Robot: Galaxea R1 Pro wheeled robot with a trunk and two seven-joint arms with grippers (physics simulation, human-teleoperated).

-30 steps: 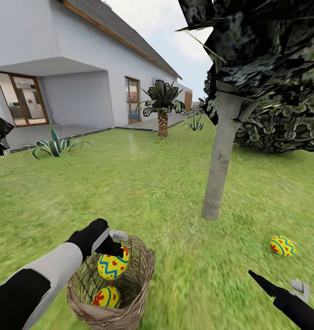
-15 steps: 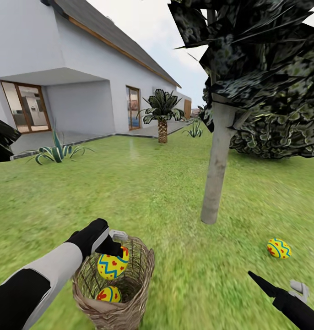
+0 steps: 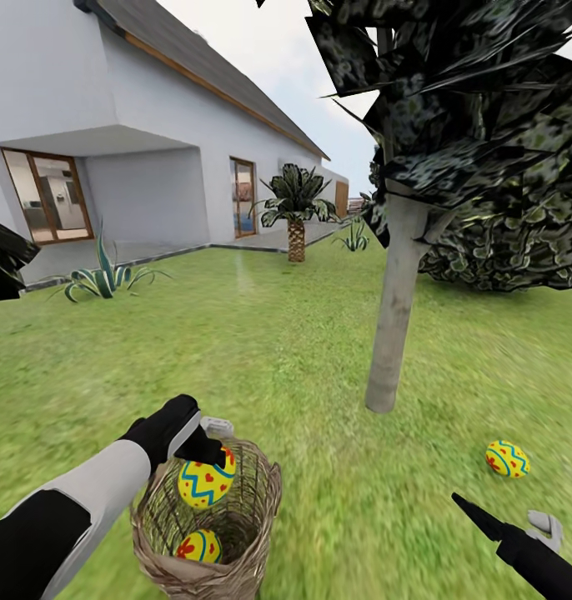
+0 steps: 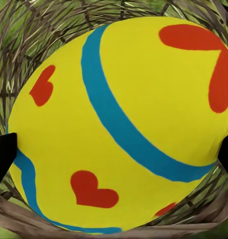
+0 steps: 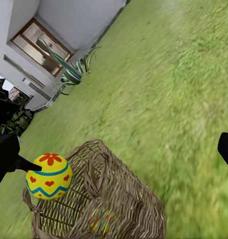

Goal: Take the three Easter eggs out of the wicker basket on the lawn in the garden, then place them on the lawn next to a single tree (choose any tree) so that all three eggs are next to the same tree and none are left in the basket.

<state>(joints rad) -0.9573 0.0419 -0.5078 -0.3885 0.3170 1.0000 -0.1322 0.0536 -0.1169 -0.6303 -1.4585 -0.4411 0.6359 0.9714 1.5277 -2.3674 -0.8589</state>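
The left hand [image 3: 204,454] is closed around a yellow painted egg [image 3: 206,482], held just above the wicker basket [image 3: 236,533]. A second egg [image 3: 199,547] lies below inside. A third egg [image 3: 508,458] rests on the lawn [image 3: 261,350] near the tree [image 3: 396,317], beyond the right hand [image 3: 478,515], whose opening cannot be told.

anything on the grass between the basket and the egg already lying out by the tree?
Nothing in the head view: between the wicker basket and the egg on the lawn lies only bare grass. The tree trunk stands farther back, off that line.
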